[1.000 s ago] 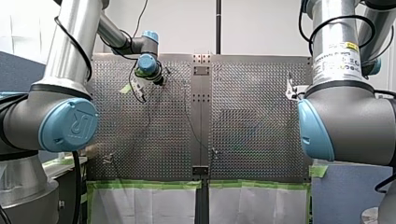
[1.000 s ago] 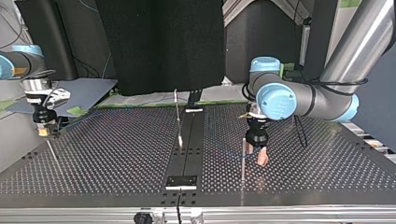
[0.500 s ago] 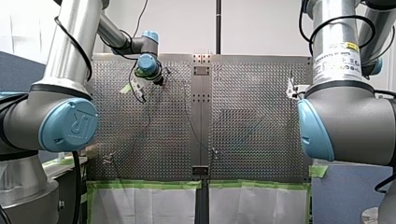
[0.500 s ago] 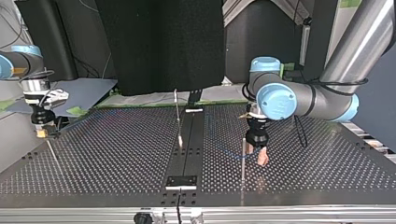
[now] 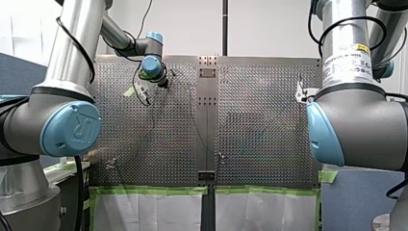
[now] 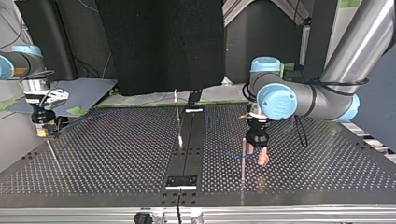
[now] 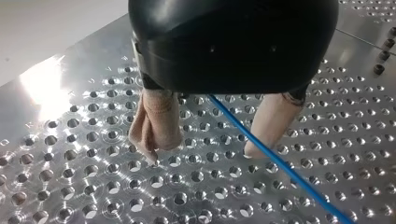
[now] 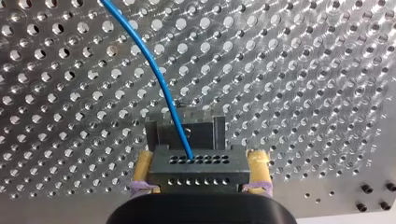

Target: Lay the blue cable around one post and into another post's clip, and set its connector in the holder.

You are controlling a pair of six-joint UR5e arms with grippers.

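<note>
The blue cable (image 7: 275, 163) hangs above the perforated table and runs between the spread beige fingers (image 7: 156, 123) of my left gripper (image 7: 201, 155), which is open and touches nothing. In the top view my left gripper (image 6: 257, 155) hangs low just beside a thin upright post (image 6: 243, 158), and the cable (image 6: 227, 152) shows faintly beside it. My right gripper (image 8: 201, 169), with yellow pads, is shut on the black connector (image 8: 196, 163). The cable leaves the connector's face. The grey holder (image 8: 187, 127) stands right ahead of the connector. My right gripper (image 6: 42, 133) is at the top view's far left.
A second post with a clip (image 6: 178, 119) stands on the dark centre strip (image 6: 187, 154). A small plate (image 6: 181, 182) sits on that strip near the table's edge. Green tape (image 5: 154, 190) lines the table edge in the front view.
</note>
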